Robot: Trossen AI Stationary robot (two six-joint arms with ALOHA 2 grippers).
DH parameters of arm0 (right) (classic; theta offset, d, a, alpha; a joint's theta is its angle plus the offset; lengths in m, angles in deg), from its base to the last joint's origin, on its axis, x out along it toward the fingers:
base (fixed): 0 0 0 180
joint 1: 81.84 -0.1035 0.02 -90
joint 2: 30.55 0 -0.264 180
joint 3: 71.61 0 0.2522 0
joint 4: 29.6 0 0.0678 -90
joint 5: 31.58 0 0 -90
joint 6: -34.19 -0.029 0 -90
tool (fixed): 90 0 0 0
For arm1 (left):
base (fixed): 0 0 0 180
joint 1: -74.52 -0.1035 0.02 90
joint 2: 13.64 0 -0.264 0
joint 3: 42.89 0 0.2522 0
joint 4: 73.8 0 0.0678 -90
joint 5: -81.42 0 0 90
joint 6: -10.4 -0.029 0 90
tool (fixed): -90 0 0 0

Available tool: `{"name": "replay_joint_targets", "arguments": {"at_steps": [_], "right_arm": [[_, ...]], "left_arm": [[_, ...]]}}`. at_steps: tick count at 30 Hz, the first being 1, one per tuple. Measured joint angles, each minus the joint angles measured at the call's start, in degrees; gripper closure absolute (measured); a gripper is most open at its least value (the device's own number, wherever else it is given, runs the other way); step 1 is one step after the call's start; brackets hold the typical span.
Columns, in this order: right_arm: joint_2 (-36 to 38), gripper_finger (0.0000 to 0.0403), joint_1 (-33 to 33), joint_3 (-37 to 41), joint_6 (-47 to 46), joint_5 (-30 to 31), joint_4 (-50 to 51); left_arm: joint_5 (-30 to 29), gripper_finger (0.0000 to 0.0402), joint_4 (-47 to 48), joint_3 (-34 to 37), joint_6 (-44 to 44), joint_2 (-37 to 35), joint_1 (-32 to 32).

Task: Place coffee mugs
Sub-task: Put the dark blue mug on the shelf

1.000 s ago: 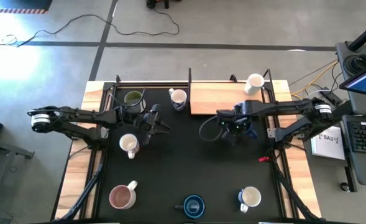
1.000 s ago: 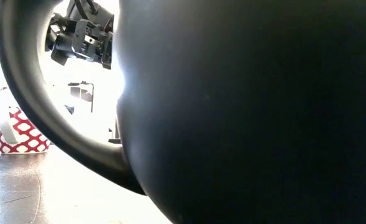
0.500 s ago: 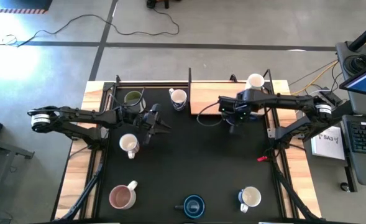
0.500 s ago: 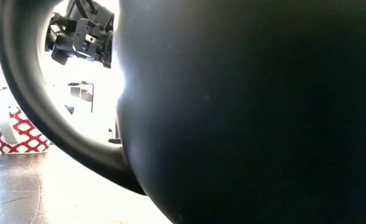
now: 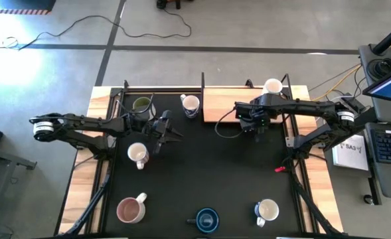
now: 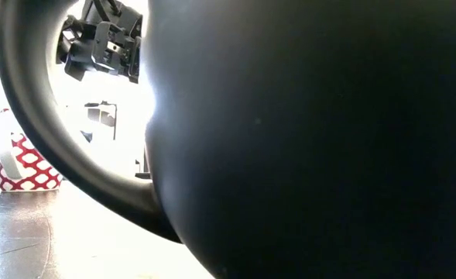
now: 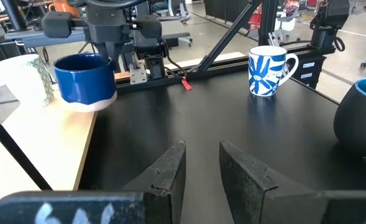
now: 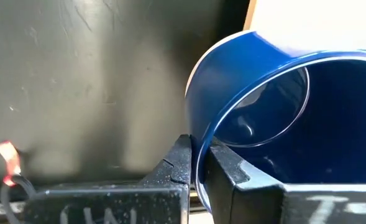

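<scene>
My right gripper [image 5: 255, 121] is shut on a dark blue mug [image 7: 83, 77] at the near edge of the wooden board [image 5: 225, 106]. Whether the mug's base rests on the board I cannot tell. My left gripper [image 5: 171, 133] waits open over the black mat, its fingers [image 7: 170, 171] touching nothing. Standing on their bases: a green-inside mug [image 5: 142, 105], a blue-patterned white mug [image 5: 190, 104], a white mug [image 5: 272, 87] on the board, a white mug [image 5: 137, 155], a pink mug [image 5: 130, 210], a dark blue mug [image 5: 206, 219] and a white-inside mug [image 5: 267, 211]. My right gripper pinches the blue mug's wall at the rim [image 8: 199, 149], one finger [image 8: 225, 169] inside the mug and one [image 8: 179, 163] outside. The fingers come from above, pointing down. The mug stays upright below them, its base [image 7: 89, 101] at the board's near edge.
Black frame rails [image 5: 289, 126] run along the mat's sides. A loose cable [image 5: 225, 126] hangs by the right gripper. In the low view the near dark blue mug [image 6: 313, 139] fills the picture. Bare mat [image 5: 208, 172] lies in the table's middle.
My right gripper has carried the blue mug from over the black mat toward the table's far edge, up to the wooden board's near edge, staying shut on it. Most of the move came in the first half second.
</scene>
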Motion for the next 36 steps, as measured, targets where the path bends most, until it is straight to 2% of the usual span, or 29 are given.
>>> {"name": "replay_joint_targets", "arguments": {"at_steps": [24, 31, 36], "right_arm": [[0.0, 0.0389, 12.0, 1.8, 10.5, -0.4, 0.1], [0.0, 0.0358, 12.7, 2.8, 10.4, -1.5, 0.1], [0.1, 0.0352, 12.7, 3.7, 10.4, -1.3, -0.1]], "left_arm": [[0.0, 0.0322, -0.2, 0.0, 0.0, 0.0, 0.0], [-1.1, 0.0322, -0.2, 0.0, 0.0, 0.0, 0.0], [-1.4, 0.0322, -0.1, 0.0, 0.0, 0.0, 0.0]]}}
